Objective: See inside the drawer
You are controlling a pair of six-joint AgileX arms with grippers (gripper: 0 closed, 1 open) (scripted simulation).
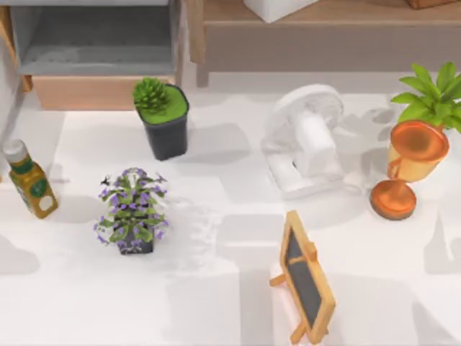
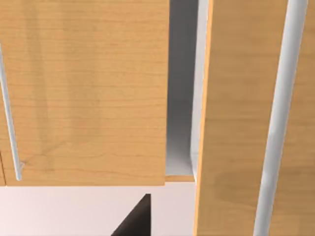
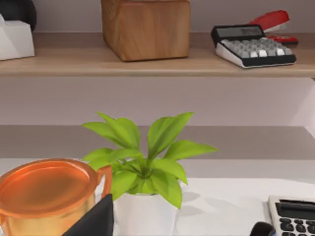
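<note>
At the table's back left the drawer (image 1: 101,92) stands pulled out. Its grey inner walls and floor lie bare behind the light tan front panel. In the left wrist view, tan wooden panels (image 2: 88,88) with white bar handles are very close, with a grey gap between them. A dark part of my left gripper (image 2: 132,221) shows at that picture's lower edge. My right gripper (image 3: 177,225) is open at the far right, facing a leafy green plant (image 3: 142,157) and an orange cup (image 3: 47,189).
On the table stand a succulent in a black pot (image 1: 164,119), a purple-flowered plant (image 1: 132,210), a bottle (image 1: 30,184), a white fan (image 1: 306,140), an orange trophy cup (image 1: 407,162) and a small chalkboard easel (image 1: 306,285). A wooden shelf unit (image 1: 324,32) runs along the back.
</note>
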